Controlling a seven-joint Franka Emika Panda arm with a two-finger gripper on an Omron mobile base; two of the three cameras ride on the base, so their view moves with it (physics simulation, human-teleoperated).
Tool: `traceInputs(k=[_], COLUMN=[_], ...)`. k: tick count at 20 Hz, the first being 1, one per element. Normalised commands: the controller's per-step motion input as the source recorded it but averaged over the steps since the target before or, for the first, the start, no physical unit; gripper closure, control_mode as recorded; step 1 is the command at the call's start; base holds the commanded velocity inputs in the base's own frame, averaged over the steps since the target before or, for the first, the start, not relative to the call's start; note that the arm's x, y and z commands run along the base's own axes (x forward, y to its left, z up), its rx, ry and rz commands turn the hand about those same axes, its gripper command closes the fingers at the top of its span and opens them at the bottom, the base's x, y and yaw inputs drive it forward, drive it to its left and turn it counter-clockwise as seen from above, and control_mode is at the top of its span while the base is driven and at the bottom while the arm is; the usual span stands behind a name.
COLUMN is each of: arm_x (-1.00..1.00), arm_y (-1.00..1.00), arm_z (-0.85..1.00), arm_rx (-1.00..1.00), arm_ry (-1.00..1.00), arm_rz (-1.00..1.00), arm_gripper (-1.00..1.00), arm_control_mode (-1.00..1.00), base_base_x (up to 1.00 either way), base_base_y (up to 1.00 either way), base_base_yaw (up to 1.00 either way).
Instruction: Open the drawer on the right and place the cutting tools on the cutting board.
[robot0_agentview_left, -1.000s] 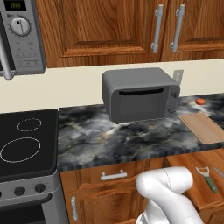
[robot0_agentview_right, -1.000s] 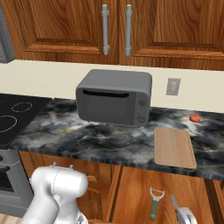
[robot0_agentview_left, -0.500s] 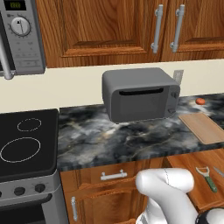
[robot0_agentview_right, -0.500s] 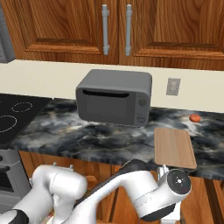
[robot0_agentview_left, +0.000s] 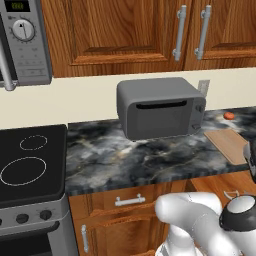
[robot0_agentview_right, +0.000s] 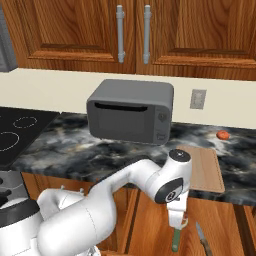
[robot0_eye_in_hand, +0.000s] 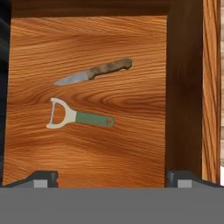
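Kitchen bench (robot0_agentview_right: 75, 150) scene: drawer (robot0_eye_in_hand: 87, 144) stood open, knife (robot0_eye_in_hand: 94, 72) and peeler (robot0_eye_in_hand: 78, 117) unpicked below the spread, empty end effector (robot0_eye_in_hand: 111, 177), board (robot0_agentview_right: 202, 167) bare.

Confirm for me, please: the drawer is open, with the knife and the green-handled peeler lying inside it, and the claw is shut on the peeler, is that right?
Not quite. The drawer is open and holds the knife and the peeler, but the hand view shows the claw open above them, its tips wide apart and touching neither tool.
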Motion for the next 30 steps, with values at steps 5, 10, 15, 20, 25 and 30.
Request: traceInputs(k=[5, 10, 15, 20, 25, 30], arm_x=[0.33, 0.25, 0.15, 0.06, 0.02, 0.09], arm_y=[-0.06, -0.15, -0.32, -0.42, -0.01, 0.00], arm_z=[-0.21, -0.40, -0.56, -0.54, -0.12, -0.30], arm_rx=[0.00, 0.02, 0.09, 0.11, -0.02, -0.06], arm_ry=[0.09, 0.00, 0.00, -0.01, 0.07, 0.09], arm_rz=[0.09, 0.35, 0.39, 0.38, 0.04, 0.04], arm_gripper=[-1.00, -1.00, -1.00, -1.00, -1.00, -1.00], arm_control_mode=[-1.00, -1.00, -1.00, -1.00, -1.00, -1.00], base_base_x=[0.00, 0.00, 0.00, 0.00, 0.00, 0.00], base_base_y=[0.00, 0.00, 0.00, 0.00, 0.00, 0.00], base_base_yaw=[0.00, 0.00, 0.00, 0.00, 0.00, 0.00])
